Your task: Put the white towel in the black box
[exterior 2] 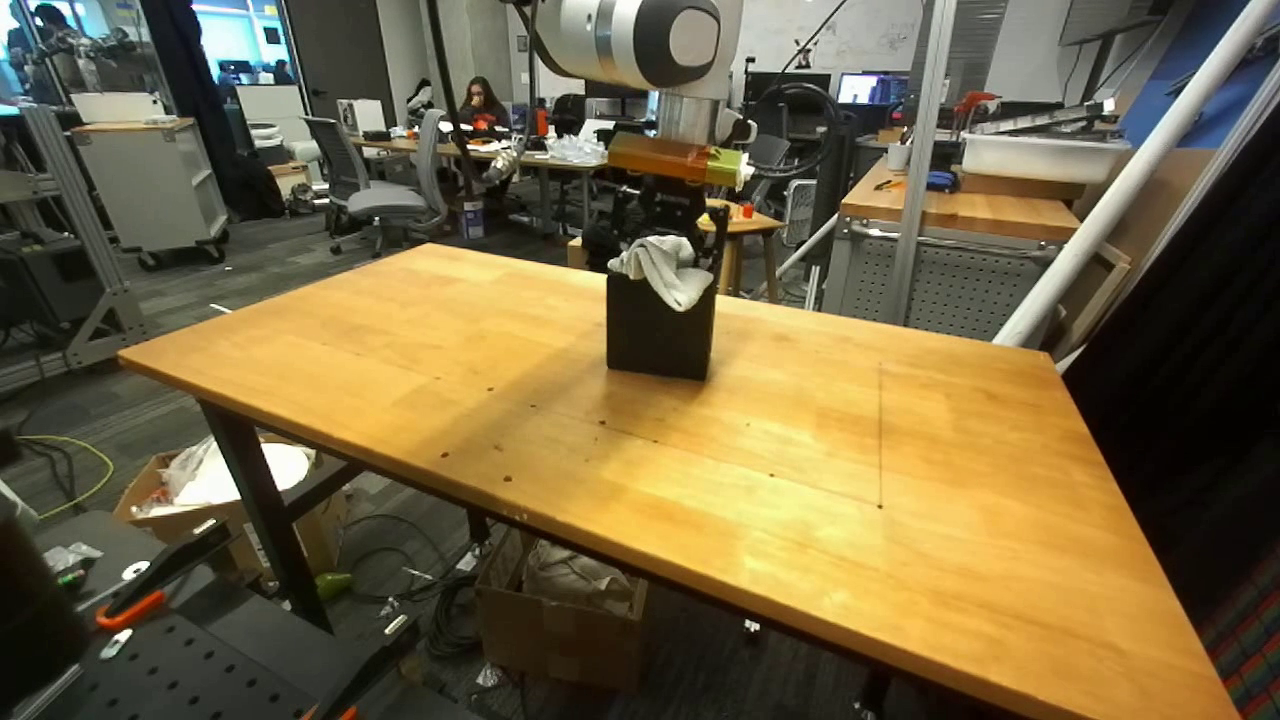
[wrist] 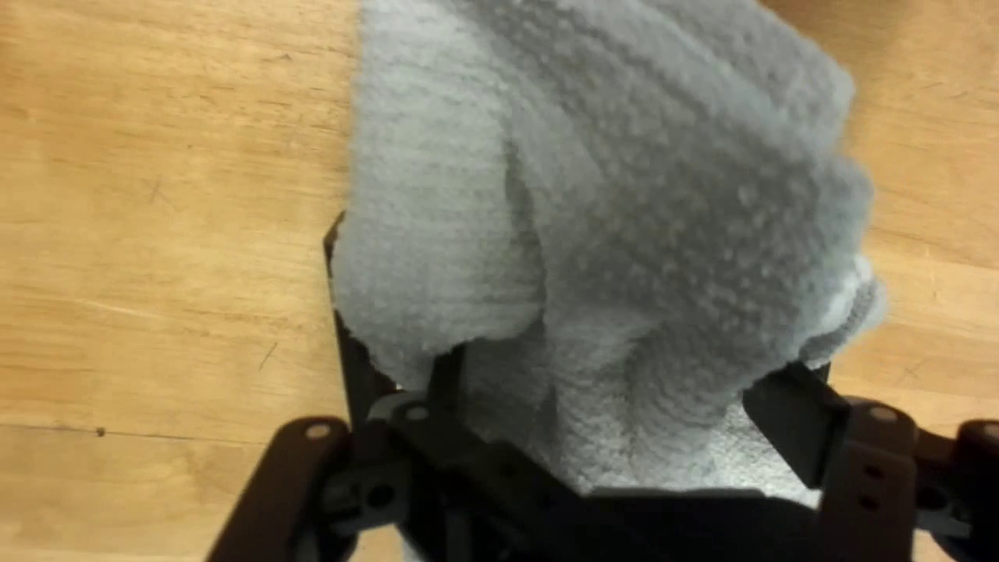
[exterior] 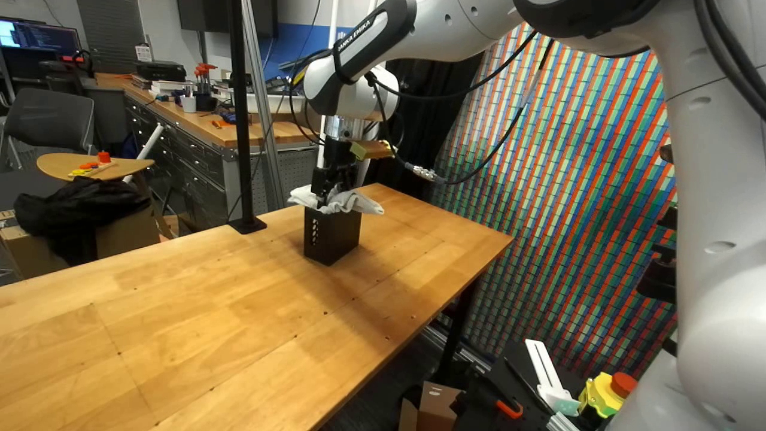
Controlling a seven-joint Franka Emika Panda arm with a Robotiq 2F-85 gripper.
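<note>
The white towel lies bunched over the top of the black box, with folds hanging past its rim. In an exterior view a fold of the towel drapes down the wall of the black box. My gripper points down at the mouth of the box. In the wrist view the fingers of the gripper are wide apart, with the towel between and under them. A strip of the box wall shows at the left; the towel hides the box's inside.
The box stands on a wooden table, near its far edge in an exterior view. A black post stands on a base at the table's edge. A cable hangs from the arm. A striped curtain hangs beside the table.
</note>
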